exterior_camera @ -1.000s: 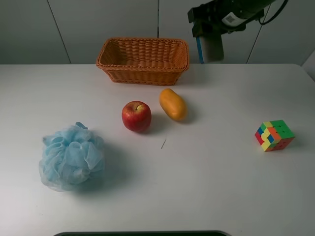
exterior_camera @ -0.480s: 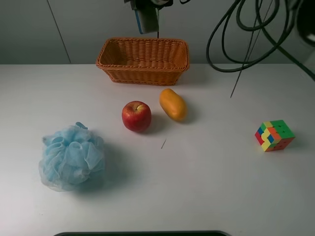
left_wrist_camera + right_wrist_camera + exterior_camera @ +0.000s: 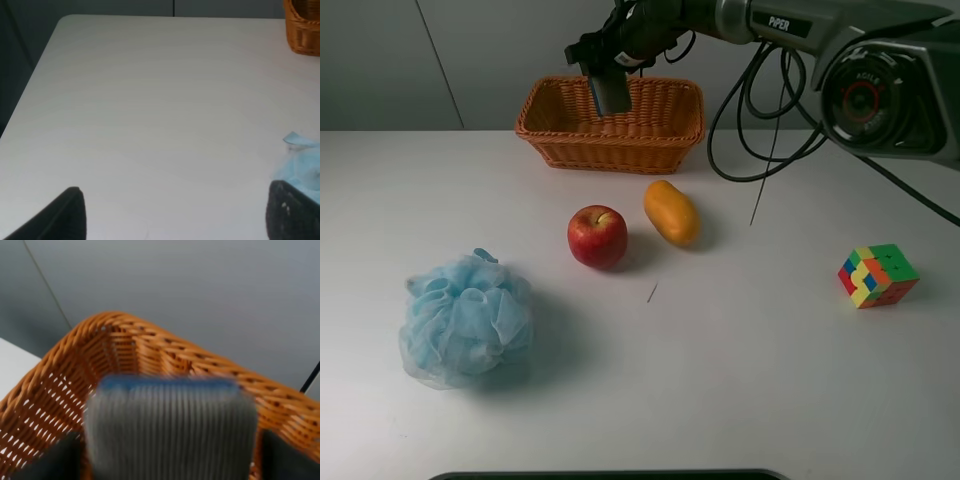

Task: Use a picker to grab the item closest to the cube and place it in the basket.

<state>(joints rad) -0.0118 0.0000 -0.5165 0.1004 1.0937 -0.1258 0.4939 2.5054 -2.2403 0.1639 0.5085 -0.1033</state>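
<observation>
My right gripper (image 3: 607, 88) reaches across to the left half of the wicker basket (image 3: 545, 130) and is shut on the grey-topped, blue-based block (image 3: 610, 93), holding it on end just inside the basket. In the right wrist view the block (image 3: 170, 427) fills the space between my fingers, with the basket's woven wall (image 3: 125, 347) right behind it. The puzzle cube (image 3: 877, 275) sits far right on the table. My left gripper (image 3: 175, 212) is out of the exterior high view; its wrist view shows two dark fingertips (image 3: 60, 215) wide apart over bare table.
A red apple (image 3: 597, 236) and an orange-yellow mango (image 3: 671, 212) lie in front of the basket. A blue mesh bath pouf (image 3: 466, 320) sits at the left, also in the left wrist view (image 3: 302, 165). Black cables (image 3: 760, 110) hang right of the basket.
My right gripper carried the block from right of the basket leftward across its top, then lowered it into the basket's left half. Nothing else moved.
</observation>
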